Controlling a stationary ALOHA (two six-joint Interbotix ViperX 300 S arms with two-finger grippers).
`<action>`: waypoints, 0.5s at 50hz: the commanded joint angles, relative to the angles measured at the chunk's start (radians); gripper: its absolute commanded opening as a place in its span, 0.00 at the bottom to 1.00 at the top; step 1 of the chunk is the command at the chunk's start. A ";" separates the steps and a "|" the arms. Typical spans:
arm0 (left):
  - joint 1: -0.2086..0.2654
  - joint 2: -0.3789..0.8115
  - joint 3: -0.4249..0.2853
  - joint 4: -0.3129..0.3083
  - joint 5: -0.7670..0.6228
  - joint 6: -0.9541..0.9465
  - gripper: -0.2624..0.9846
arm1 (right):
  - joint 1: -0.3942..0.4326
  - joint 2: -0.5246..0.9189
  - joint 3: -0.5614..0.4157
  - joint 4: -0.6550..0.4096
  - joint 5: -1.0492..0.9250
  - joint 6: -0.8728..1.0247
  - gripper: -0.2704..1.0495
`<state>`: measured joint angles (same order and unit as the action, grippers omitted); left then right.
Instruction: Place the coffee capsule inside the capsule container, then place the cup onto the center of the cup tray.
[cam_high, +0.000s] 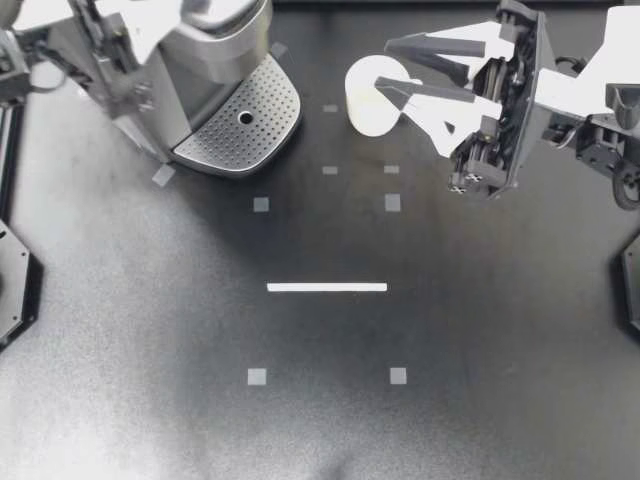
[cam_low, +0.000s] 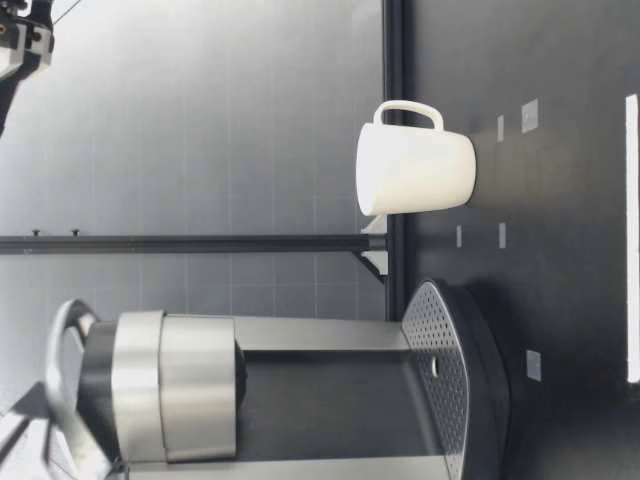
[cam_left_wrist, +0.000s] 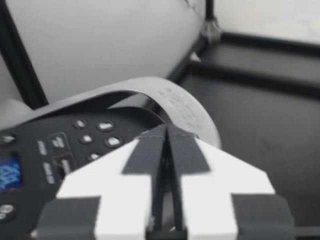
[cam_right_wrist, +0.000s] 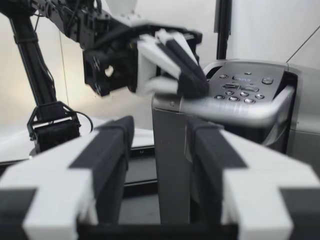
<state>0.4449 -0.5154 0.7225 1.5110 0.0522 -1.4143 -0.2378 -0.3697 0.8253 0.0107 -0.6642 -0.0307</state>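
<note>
— Capsule anywhere?

— Nowhere in sight. Left gripper (cam_high: 165, 25) up on the coffee machine (cam_high: 215, 70), fingers (cam_left_wrist: 150, 150) pressed together atop the lever (cam_left_wrist: 175, 95), gripping nothing visible. Probably pushing it shut.

— And the cup?

— Cup (cam_high: 367, 115) upright on the worktop (cam_high: 320, 330), at 3 o'clock from the cup tray (cam_high: 262, 135), near but apart. Handle (cam_low: 408, 105) on the side away from the machine. Right gripper (cam_high: 383, 66) well above it, fingers about half open, empty.

— How to take it well?

— Come straight down, one finger inside the cup, one outside, opposite the handle if possible, then close firmly. Lift just enough to clear the tray's edge, carry toward 9 o'clock, centre over the small hole (cam_high: 246, 118), set down flat before letting go. Stay low under the machine's head (cam_low: 190, 385) overhanging the tray, and clear of the left arm.
</note>
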 joint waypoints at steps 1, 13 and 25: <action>-0.003 0.000 -0.029 -0.003 0.000 0.000 0.27 | 0.003 -0.020 -0.009 0.002 -0.009 0.002 0.58; -0.026 0.031 -0.051 -0.003 0.020 0.005 0.27 | 0.003 -0.025 -0.008 0.000 0.012 -0.002 0.58; -0.135 0.071 -0.132 0.005 0.284 0.043 0.27 | -0.006 -0.052 -0.038 0.000 0.206 -0.017 0.58</action>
<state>0.3482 -0.4479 0.6397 1.5110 0.2439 -1.3867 -0.2378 -0.3958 0.8253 0.0092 -0.5231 -0.0460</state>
